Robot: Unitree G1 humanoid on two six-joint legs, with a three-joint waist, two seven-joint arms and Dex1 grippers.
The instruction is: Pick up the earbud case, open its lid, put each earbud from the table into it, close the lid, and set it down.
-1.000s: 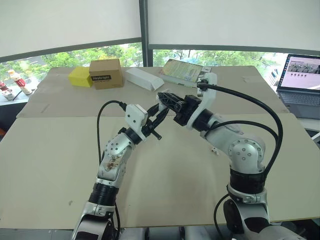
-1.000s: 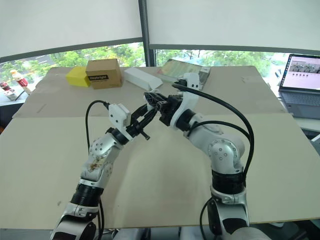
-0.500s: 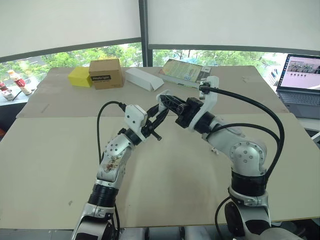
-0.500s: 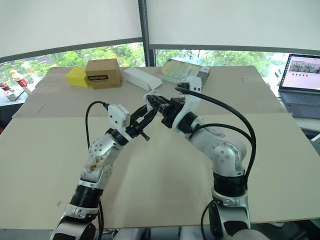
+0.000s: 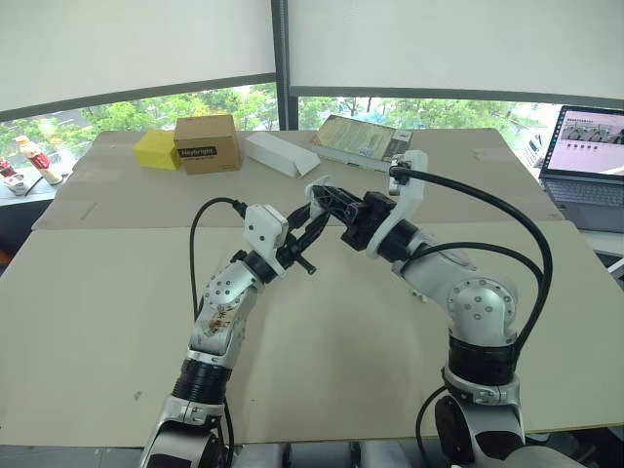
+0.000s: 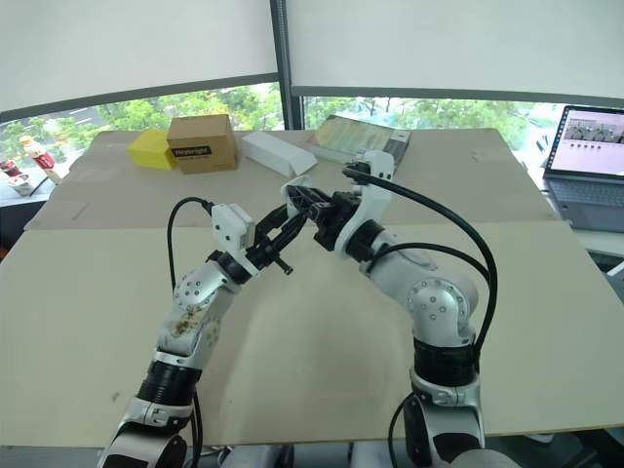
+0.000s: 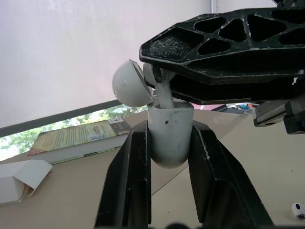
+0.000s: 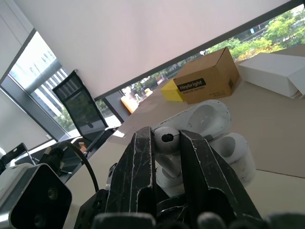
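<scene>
Where white blinds (image 5: pixel 136 44) cover the upper panes and trees show beneath them, a broad table (image 5: pixel 117 292) lies under flat sheets of matt beige card. A brown cardboard box (image 5: pixel 207 142) stands at its far side. A yellow box (image 5: pixel 157 149) sits just beside the brown box on its left, and a white carton (image 5: pixel 281 153) lies just to its right. A book (image 5: pixel 356 140) lies farther right of the brown box, and an open laptop (image 5: pixel 588 156) stands well off to that side.

Nearer the robot than the brown box and a little to its right, both arms are raised and bent inward, meeting above the table. The left gripper (image 5: pixel 314 216) points up and to the right, its black fingers clamped on the rounded white body of the earbud case (image 7: pixel 170 140). The domed lid (image 7: pixel 131 84) is tipped back on its hinge. The right gripper (image 5: pixel 325 193) reaches in from the other side with ribbed, lattice-patterned fingers. It is closed narrowly on a glossy white earbud (image 8: pixel 166 138), whose stem reaches down into the open case. A second earbud (image 7: pixel 298 210) lies on the card, well to the right of the brown box and nearer the robot.
</scene>
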